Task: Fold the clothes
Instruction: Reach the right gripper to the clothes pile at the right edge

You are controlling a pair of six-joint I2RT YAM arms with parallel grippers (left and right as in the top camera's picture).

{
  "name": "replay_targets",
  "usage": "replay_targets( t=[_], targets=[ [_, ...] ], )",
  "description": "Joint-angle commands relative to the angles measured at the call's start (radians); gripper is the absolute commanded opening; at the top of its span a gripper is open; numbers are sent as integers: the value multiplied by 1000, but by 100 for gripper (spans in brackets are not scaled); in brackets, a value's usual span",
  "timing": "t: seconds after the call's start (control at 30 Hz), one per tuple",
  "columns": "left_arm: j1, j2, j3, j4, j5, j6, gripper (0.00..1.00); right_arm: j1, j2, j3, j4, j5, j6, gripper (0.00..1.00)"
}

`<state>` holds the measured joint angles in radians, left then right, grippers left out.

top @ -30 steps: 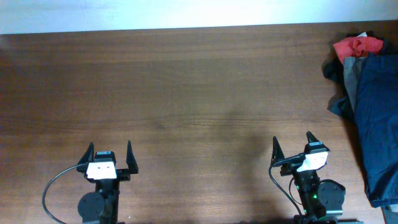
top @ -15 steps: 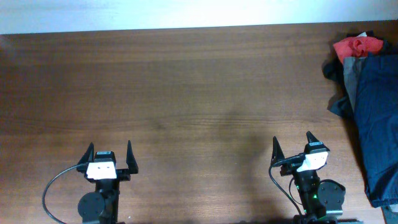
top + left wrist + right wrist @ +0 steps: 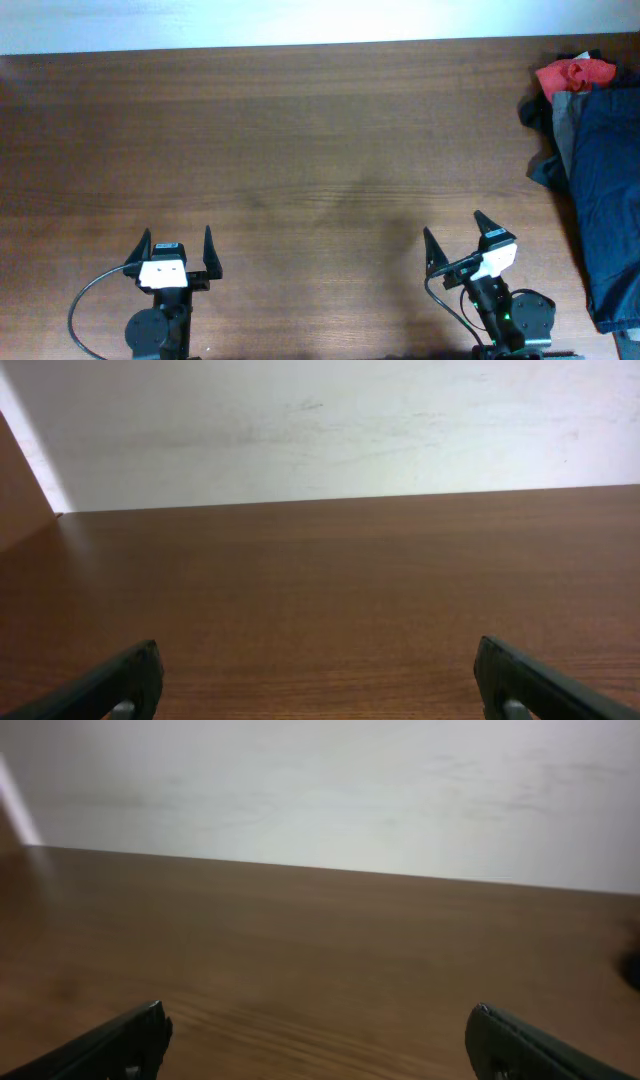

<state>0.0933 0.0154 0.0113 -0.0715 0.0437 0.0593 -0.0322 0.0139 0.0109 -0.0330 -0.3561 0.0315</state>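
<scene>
A pile of clothes lies at the table's far right in the overhead view: a dark navy blue garment [image 3: 608, 190] on top, a grey one [image 3: 563, 112] beneath its upper edge and a red one [image 3: 572, 72] at the back. My left gripper [image 3: 172, 241] is open and empty near the front left edge; it also shows in the left wrist view [image 3: 320, 680]. My right gripper [image 3: 455, 231] is open and empty at the front right, well left of the pile, and turned a little leftward; it also shows in the right wrist view [image 3: 320, 1038].
The brown wooden table [image 3: 300, 140] spreads between the arms and the white wall behind it [image 3: 330, 420]. A dark bit of cloth shows at the right edge of the right wrist view [image 3: 632, 968].
My right gripper has turned leftward and shifted a little to the left. The left gripper and the clothes have not moved.
</scene>
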Motion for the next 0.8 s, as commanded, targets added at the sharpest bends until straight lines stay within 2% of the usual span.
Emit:
replay_targets(
  t=[0.0,0.2,0.37,0.57,0.67,0.73,0.77],
  targets=[
    [6,-8,-2,-8,-7,-6,99,-8,-10,-5,29,-82,14,99],
    [6,-8,-2,-8,-7,-6,99,-8,-10,-5,115,-188,24,99],
    [6,-8,-2,-8,-7,-6,99,-8,-10,1,238,-190,90,99],
    [6,-8,-2,-8,-7,-6,99,-8,20,108,247,-41,89,99],
    [6,-9,-2,-8,-7,-6,99,-8,127,208,222,63,59,99],
    [6,-8,-2,-8,-7,-6,99,-8,316,350,169,103,-29,99],
    [6,-8,-2,-8,-7,-6,99,-8,348,377,150,126,-33,99]
  ],
)
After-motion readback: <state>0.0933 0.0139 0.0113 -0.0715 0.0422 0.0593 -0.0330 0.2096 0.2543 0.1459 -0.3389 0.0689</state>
